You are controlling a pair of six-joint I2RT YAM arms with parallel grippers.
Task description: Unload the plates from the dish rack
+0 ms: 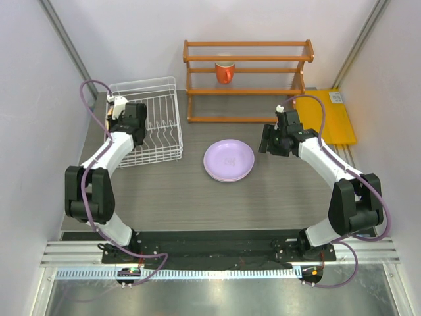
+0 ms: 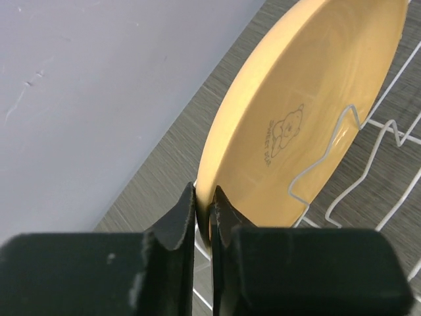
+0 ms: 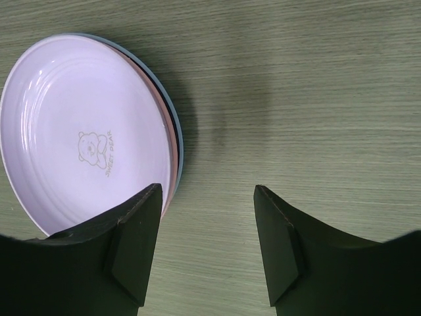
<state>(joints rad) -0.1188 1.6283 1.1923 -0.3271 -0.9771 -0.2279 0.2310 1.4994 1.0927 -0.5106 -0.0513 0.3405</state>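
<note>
While racked, plate (image 2: 309,99) inside end effector (image 2: 204,195)

The right gripper (image 3: 207,191) stands with its two dark fingers (image 3: 135,250) spread wide apart, and only bare wood-grain table (image 3: 296,85) shows in the gap between them. Ahead and to the left of the gripper lies a stack of plates. The lilac plate (image 3: 85,131) is on top, face up, with a small bear drawing printed in its middle. Beneath it a thin pink rim (image 3: 173,172) and a light blue rim (image 3: 181,148) show. The tip of the left-hand finger overlaps the stack's near edge.
</note>
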